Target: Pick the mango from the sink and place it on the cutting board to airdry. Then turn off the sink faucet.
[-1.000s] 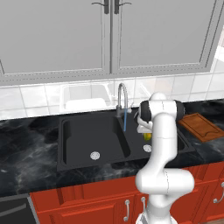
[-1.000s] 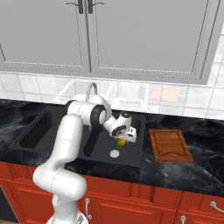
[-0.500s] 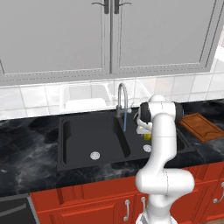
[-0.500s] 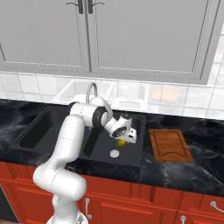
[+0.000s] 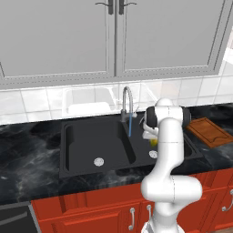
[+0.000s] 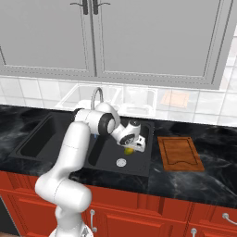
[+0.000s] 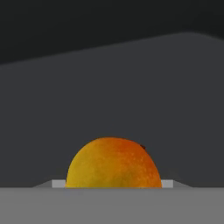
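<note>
- A simulated kitchen: a black marble desk [image 5: 27,150] runs under grey wall cabinets [image 5: 113,36], with red cupboards [image 6: 152,213] below it.
- A large matte black double-basin sink [image 5: 82,141] is set into the desk; each basin has a round silver drain [image 5: 98,161].
- A tall grey metal gooseneck faucet [image 5: 125,102] stands behind the divider between the basins. A thin blue stream of water [image 5: 130,125] falls from its spout into the sink.
- The white robot arm [image 5: 169,150] bends down into the right-hand basin.
- The gripper [image 6: 131,149] is low inside that basin, closed on a small roundish yellow-orange mango [image 6: 128,150].
- In the hand view the mango [image 7: 113,164] sits right at the gripper, its upper half rising between the finger tips against the dark basin wall. Its skin shades from yellow on the left to orange-red on the right.
- Whether the mango touches the basin floor cannot be told.
- In the right base view the mango lies just above and right of that basin's drain [image 6: 121,162].
- A brown wooden rectangular cutting board [image 6: 179,153] with a darker raised rim lies flat on the desk just right of the sink, well apart from the mango.
- A white reflection of the sink shows on the tiled wall behind it.
</note>
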